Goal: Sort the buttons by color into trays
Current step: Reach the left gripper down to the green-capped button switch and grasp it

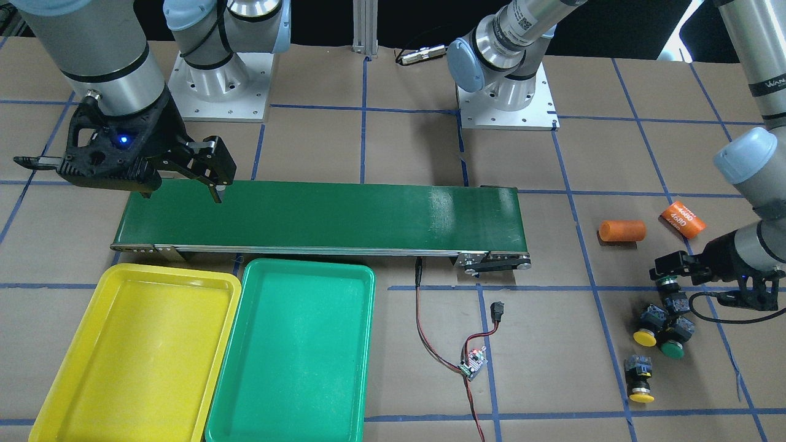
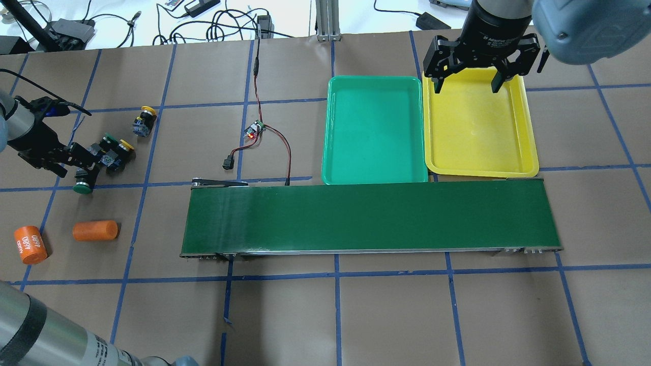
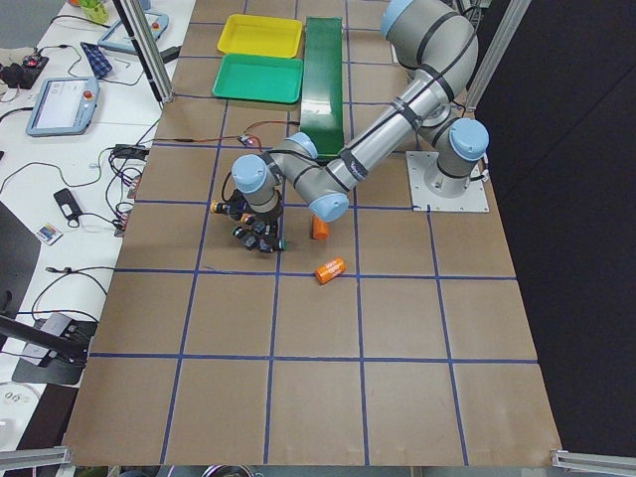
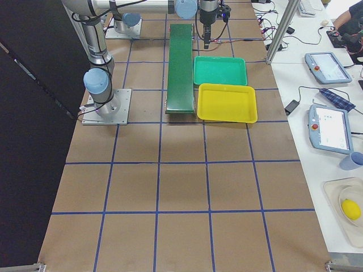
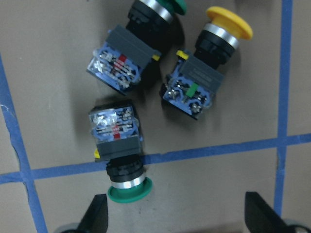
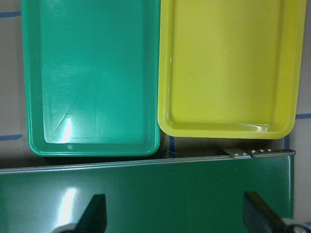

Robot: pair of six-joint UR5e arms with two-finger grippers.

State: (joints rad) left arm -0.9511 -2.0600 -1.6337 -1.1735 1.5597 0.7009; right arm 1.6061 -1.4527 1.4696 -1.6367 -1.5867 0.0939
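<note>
Four buttons lie on the table at my left end. Two have yellow caps and two have green caps. My left gripper is open and low over them. One green button lies just ahead of the gap between its fingers, cap toward it, untouched. It also shows in the front view beside that gripper. The yellow tray and the teal tray sit side by side, both empty. My right gripper is open and empty, raised above the conveyor belt next to the yellow tray.
A long dark-green conveyor belt runs between the trays and my base. Two orange cylinders lie near the buttons. A small circuit board with red and black wires lies beside the teal tray.
</note>
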